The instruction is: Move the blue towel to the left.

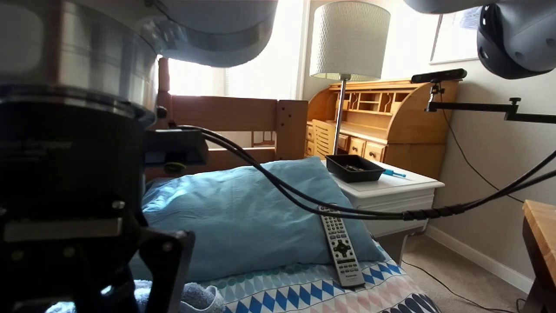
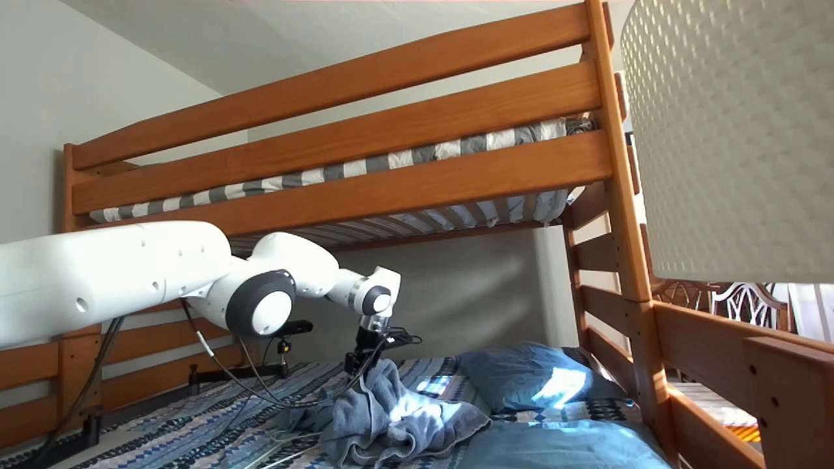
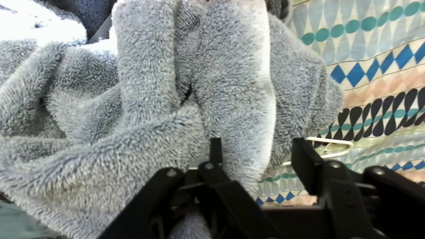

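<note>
At the towel [image 3: 146, 106], your gripper [image 3: 257, 149] stands with jaws parted — the pale hem [image 3: 271, 103] shows between them; contact unconfirmed.

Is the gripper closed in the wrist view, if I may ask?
No, the gripper is open, with the blue towel visible between its fingertips.

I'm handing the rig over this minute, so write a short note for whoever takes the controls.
Gripper: open, part of the blue towel showing in its gap in the wrist view; no firm grip seen.
Where: the blue towel lies in a crumpled heap on the patterned bedding, near a blue pillow in an exterior view.
Done: gripper positioned at the blue towel. Whether it already lies far enough left, the views can't settle.
Left: probably finish opening to let go, then lift clear.
</note>
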You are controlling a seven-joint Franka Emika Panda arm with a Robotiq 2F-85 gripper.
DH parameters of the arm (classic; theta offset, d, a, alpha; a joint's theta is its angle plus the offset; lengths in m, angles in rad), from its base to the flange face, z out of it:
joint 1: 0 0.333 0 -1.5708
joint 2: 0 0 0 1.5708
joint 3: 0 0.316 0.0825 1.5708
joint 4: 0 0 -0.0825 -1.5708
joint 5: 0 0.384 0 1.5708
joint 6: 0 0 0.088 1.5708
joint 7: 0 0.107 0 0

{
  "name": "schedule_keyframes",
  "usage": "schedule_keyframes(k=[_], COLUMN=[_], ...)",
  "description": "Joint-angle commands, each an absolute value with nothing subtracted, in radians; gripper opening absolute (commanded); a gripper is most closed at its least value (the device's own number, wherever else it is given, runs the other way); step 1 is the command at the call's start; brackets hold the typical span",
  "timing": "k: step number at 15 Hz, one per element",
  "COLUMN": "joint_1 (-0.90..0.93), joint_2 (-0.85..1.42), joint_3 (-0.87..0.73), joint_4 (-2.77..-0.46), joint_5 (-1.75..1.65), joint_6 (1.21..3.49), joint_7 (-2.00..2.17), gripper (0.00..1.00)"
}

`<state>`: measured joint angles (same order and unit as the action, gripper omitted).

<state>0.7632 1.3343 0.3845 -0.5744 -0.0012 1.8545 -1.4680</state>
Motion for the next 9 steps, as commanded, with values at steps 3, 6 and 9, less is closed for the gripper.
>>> schedule_keyframes(k=[3,6,9], joint_1=[0.814,0.807,0.815], joint_2=[1.336,1.264,1.235], joint_3=[0.333,0.307,0.276], joint_4=[-0.415,-0.479,-0.479], joint_5=[0.027,0.026,0.014], joint_6=[1.673,1.643,1.606], joint_7=[-1.392,-1.343,-1.276], gripper=[0.99,1.00,1.00])
